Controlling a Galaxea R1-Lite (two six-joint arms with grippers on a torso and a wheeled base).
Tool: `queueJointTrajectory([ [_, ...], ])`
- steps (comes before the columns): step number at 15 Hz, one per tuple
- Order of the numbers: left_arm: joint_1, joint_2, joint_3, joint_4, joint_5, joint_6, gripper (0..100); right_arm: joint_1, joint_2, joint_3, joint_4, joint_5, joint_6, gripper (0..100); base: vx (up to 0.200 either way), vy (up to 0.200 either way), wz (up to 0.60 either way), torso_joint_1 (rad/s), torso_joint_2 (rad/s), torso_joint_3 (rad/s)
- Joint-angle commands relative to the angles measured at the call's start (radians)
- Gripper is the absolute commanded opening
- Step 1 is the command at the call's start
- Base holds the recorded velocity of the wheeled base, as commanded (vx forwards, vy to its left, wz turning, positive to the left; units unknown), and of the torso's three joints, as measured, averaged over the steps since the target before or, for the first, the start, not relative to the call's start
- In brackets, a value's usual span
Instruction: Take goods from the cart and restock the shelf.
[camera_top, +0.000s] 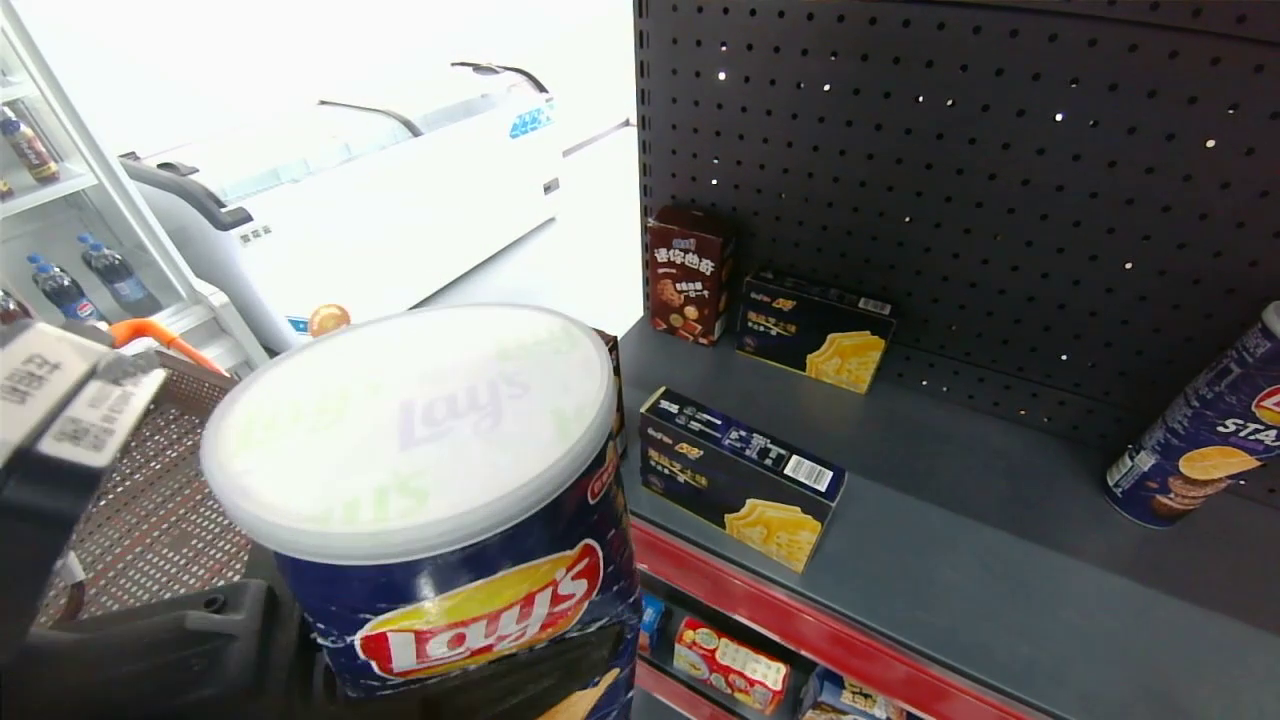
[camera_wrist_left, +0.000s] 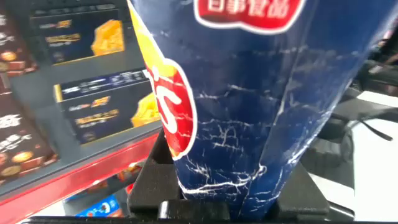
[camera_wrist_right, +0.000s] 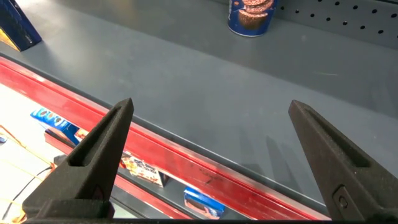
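A dark blue chip can (camera_top: 440, 520) with a white lid is held up close in the head view, left of the grey shelf (camera_top: 950, 530). My left gripper (camera_wrist_left: 230, 186) is shut on that chip can (camera_wrist_left: 249, 93), its black fingers pressing both sides just below the logo. My right gripper (camera_wrist_right: 217, 155) stands open above the shelf's red front edge (camera_wrist_right: 186, 162), nothing between its fingers (camera_wrist_right: 93, 162). Another blue chip can (camera_top: 1200, 430) stands near the pegboard at the shelf's right; the right wrist view shows this can (camera_wrist_right: 250, 15) farther back.
Two dark cracker boxes (camera_top: 740, 475) (camera_top: 815, 330) and two brown cookie boxes (camera_top: 688, 272) sit on the shelf's left part. A brown mesh cart (camera_top: 150, 500) with an orange handle lies at the left. A lower shelf holds snack packs (camera_top: 730, 665). A black pegboard (camera_top: 950, 150) backs the shelf.
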Motion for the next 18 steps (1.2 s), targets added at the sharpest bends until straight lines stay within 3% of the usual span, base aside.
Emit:
queueJointTrajectory([
  [1,-0.015,-0.011,0.006,0.001,0.001,0.0,0,-0.001,0.0,0.0,0.0,0.0,0.002,100,0.0,0.0,0.0,0.0,0.0,0.0],
  [4,-0.015,-0.016,0.005,0.001,-0.001,0.0,0,0.001,0.0,0.0,0.0,0.0,0.001,100,0.0,0.0,0.0,0.0,0.0,0.0],
  [16,-0.006,-0.014,-0.004,0.001,-0.001,0.0,0,0.001,0.0,0.0,0.0,0.0,0.001,100,0.0,0.0,-0.6,0.002,0.0,0.003],
  [18,-0.004,-0.016,-0.003,0.001,-0.001,0.0,0,-0.001,0.0,0.0,0.0,0.0,0.001,100,0.0,0.0,0.0,0.0,0.0,0.0],
])
